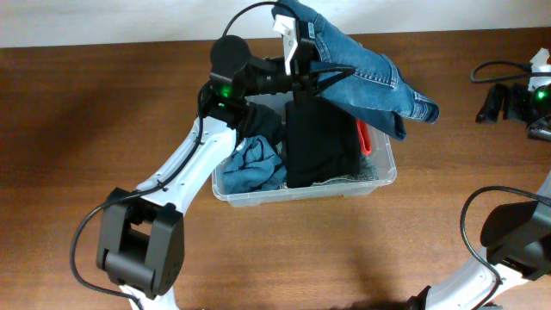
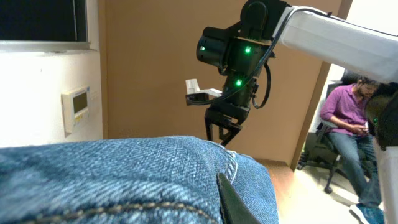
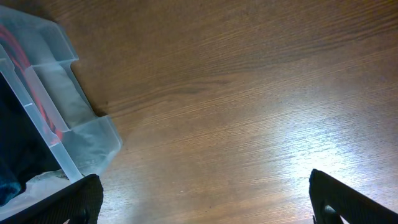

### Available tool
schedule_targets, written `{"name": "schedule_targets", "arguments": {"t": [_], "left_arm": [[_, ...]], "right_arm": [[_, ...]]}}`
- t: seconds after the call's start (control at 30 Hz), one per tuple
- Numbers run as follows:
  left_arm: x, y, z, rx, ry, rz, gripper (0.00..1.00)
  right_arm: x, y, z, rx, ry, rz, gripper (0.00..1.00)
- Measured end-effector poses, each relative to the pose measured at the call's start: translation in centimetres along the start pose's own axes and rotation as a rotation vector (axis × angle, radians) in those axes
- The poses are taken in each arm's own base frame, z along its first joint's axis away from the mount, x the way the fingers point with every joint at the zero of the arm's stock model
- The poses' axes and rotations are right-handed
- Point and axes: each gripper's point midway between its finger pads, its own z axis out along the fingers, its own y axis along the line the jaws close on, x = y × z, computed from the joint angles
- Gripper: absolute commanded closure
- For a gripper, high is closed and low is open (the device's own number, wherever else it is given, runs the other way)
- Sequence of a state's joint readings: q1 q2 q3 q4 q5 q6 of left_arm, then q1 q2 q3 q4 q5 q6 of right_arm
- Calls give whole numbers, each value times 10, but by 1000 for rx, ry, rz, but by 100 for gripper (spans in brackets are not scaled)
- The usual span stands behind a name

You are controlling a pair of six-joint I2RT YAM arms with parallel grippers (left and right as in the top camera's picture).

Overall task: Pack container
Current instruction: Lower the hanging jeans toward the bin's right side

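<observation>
Left claw [image 1: 323,76]: nearly closed, pinching a fold of the blue jeans [image 1: 362,69]. In the left wrist view one dark finger [image 2: 231,200] presses against the denim.
Jeans: held up in the air and draped over the left claw. From above, they spread to the right and towards the near side, and the loose end reaches past the container's right wall.
Container [image 1: 301,196]: a clear plastic bin standing on the table, directly under the left claw and extending from there towards the near side. The claw hangs over the far rim and does not touch it.
Inside the container, centre: a black garment [image 1: 318,146] piled high, just below the claw and the hanging denim.
Inside the container, left: a teal cloth [image 1: 256,165] bunched beside the black garment.
Inside the container, right: a red item [image 1: 363,138] wedged between the black garment and the right wall.
Right claw [image 2: 222,135]: fingers spread wide with nothing between them, over bare wood.
Container relative to the right claw: well apart, off to the claw's left. Part of its side wall and some of the cloth inside show at the left edge of the right wrist view.
Table [image 1: 86,103]: brown wood grain.
</observation>
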State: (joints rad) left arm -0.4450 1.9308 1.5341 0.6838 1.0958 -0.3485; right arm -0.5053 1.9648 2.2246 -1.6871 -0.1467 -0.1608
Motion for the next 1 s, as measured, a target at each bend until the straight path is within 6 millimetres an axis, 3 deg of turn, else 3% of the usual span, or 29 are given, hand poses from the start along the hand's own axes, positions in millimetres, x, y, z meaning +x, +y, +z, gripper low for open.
{"name": "schedule_targets", "arguments": {"t": [0.33,0.57,0.73,1.0], "left_arm": [[64,22,9,32,61,-62,100],[70,12,-9,139,109,-131,98],[78,15,-35,171,162,-274,96],[100,16,-39,153,213,-444,97]], "right_arm": [[0,0,0,0,0,0,2],[0,0,0,0,0,0,2],[0,0,0,0,0,0,2],[0,0,0,0,0,0,2]]}}
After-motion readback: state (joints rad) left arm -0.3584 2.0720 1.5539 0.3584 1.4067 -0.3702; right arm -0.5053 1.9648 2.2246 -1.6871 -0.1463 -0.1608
